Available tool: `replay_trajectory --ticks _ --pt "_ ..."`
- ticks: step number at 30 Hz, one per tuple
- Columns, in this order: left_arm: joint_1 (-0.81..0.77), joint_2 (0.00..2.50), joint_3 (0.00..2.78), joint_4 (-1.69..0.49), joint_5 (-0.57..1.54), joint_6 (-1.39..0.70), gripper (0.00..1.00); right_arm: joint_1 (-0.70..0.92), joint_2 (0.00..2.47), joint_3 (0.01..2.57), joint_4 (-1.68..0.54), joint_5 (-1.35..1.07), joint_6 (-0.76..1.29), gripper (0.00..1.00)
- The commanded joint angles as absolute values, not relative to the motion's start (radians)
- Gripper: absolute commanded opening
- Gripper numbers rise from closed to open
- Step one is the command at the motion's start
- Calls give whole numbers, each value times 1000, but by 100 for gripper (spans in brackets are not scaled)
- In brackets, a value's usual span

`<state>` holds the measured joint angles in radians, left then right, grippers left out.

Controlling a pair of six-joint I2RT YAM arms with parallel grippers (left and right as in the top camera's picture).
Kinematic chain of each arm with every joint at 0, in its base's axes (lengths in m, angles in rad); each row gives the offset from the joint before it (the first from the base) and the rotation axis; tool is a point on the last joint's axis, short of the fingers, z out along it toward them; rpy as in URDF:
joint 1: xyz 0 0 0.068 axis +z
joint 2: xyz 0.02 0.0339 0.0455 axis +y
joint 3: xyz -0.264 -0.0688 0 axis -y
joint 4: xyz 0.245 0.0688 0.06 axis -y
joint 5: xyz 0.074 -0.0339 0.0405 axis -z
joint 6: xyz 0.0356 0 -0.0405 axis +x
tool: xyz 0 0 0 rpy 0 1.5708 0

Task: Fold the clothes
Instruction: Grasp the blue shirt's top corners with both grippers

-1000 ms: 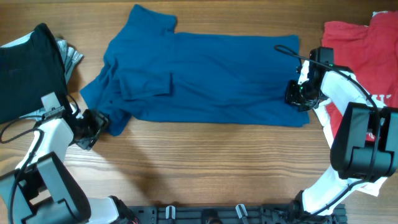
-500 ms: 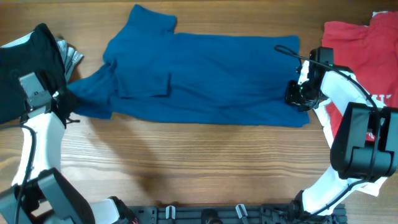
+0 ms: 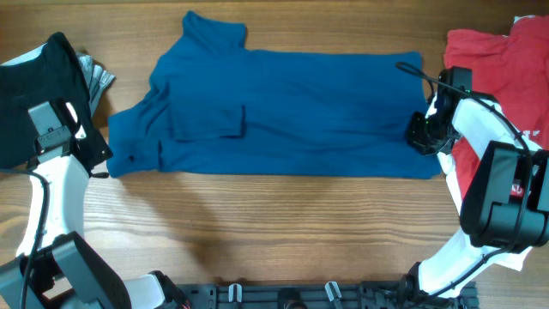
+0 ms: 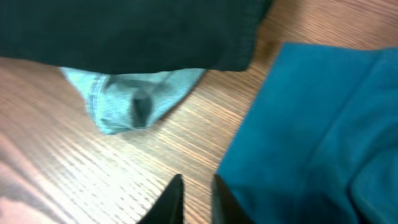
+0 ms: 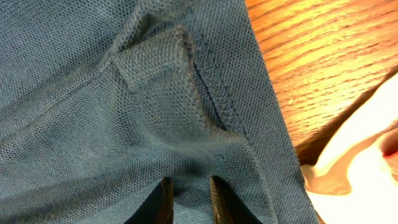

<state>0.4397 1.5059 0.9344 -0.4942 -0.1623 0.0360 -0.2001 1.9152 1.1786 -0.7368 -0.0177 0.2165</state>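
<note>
The big dark blue shirt (image 3: 292, 112) lies spread flat across the table's middle, collar at the far left. My right gripper (image 3: 420, 137) is shut on its right hem, and the right wrist view shows the weave (image 5: 93, 93) bunched between the fingers of that gripper (image 5: 189, 199). My left gripper (image 3: 99, 159) sits just left of the sleeve. In the left wrist view the jaws of this gripper (image 4: 198, 199) stand a narrow gap apart over bare wood, with the blue cloth (image 4: 323, 124) beside the right finger, not between them.
A black garment (image 3: 43, 94) with a grey one (image 3: 99, 81) under it lies at the far left, close to my left arm. A red shirt (image 3: 497, 69) with white under it covers the right side. Bare wood runs along the front.
The left gripper pulled the sleeve out leftward, then the sleeve came free of it. My right gripper moved right with the hem, and the shirt's right part shifted right and the shirt lies flatter.
</note>
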Motion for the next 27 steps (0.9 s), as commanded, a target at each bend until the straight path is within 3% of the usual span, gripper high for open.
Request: replay_trajectory --ticks 1,5,10,16,27 --pt "396 1449 942 -484 89 1 13 -219 1951 1164 -748 59 236 21" --pt "258 1440 942 -422 258 -42 10 -219 1951 1164 -741 44 238 21" --pt "115 1538 940 -424 171 -76 5 -219 1951 1164 -738 44 237 21" --pt "161 1725 937 -485 65 -182 4 -220 1951 1164 -744 45 233 21" --pt "213 1761 936 -921 -36 -347 4 -220 1951 1164 -987 45 210 21"
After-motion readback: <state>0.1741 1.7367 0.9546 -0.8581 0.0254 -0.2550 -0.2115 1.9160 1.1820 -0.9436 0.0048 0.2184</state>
